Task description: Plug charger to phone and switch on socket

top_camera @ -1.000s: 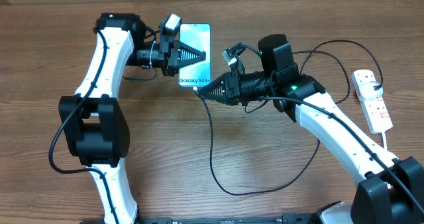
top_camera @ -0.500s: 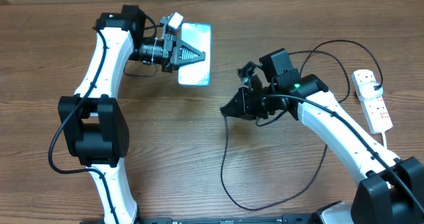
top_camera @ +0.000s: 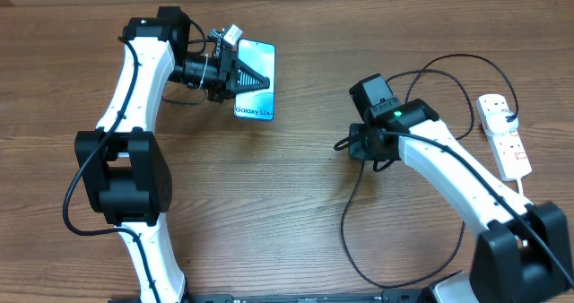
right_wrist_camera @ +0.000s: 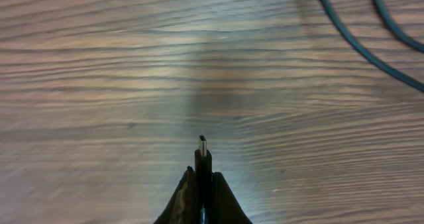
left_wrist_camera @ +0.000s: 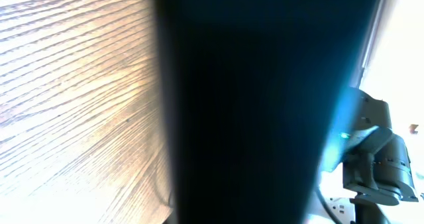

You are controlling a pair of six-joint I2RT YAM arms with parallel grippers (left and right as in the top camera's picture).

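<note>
The phone (top_camera: 256,106), with a light blue screen, is held in my left gripper (top_camera: 265,81), which is shut on it a little left of the middle of the table. In the left wrist view the phone (left_wrist_camera: 265,105) fills the middle as a dark slab and hides the fingers. My right gripper (top_camera: 346,147) points down at the table, well to the right of the phone. It is shut on the charger's connector tip (right_wrist_camera: 203,151), which sticks out just above the wood. The black cable (top_camera: 345,240) loops along the front and back to the white socket (top_camera: 507,146) at the right edge.
The thick white cord (top_camera: 523,188) runs from the socket toward the front right. Two strands of black cable (right_wrist_camera: 358,42) cross the top right of the right wrist view. The right arm (left_wrist_camera: 377,164) shows beyond the phone in the left wrist view.
My right gripper has pulled away from the phone to the right with the connector and turned down toward the table. My left gripper has drawn the phone a little to the left.
</note>
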